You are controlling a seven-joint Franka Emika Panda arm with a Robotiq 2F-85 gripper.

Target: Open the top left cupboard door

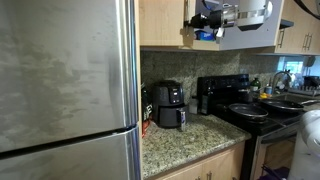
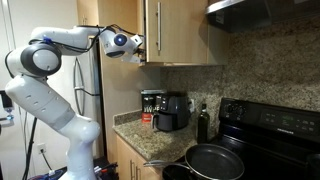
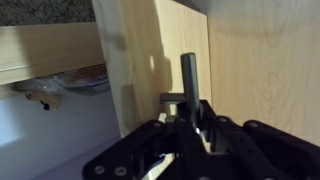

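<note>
Shut around the slim metal handle (image 3: 189, 78), the claw (image 3: 188, 118) is holding the best grip on this stiff, probably light cupboard door (image 3: 175, 40).

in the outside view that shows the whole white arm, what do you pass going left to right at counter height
robot arm → black countertop appliance → dark bottle → black stove. The frying pan overlaps the bottle and stove, so it is left out.
</note>
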